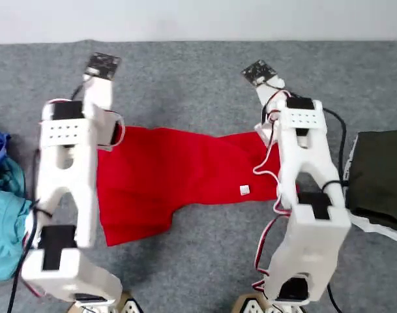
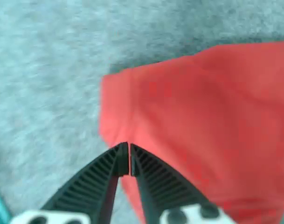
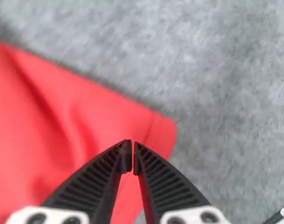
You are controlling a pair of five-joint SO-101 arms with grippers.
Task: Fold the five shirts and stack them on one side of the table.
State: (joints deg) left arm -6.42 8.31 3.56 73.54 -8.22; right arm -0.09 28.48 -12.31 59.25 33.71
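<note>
The red shirt (image 1: 178, 176) lies spread across the middle of the grey counter (image 1: 205, 78), between the two arms. The left gripper (image 2: 128, 161) has its jaws together, raised above the shirt near one far corner. The right gripper (image 3: 132, 158) is likewise closed above the cloth near the other far corner. A teal and blue heap (image 1: 2, 215) sits at the counter's left edge. A dark folded shirt (image 1: 381, 176) lies at the right edge.
</note>
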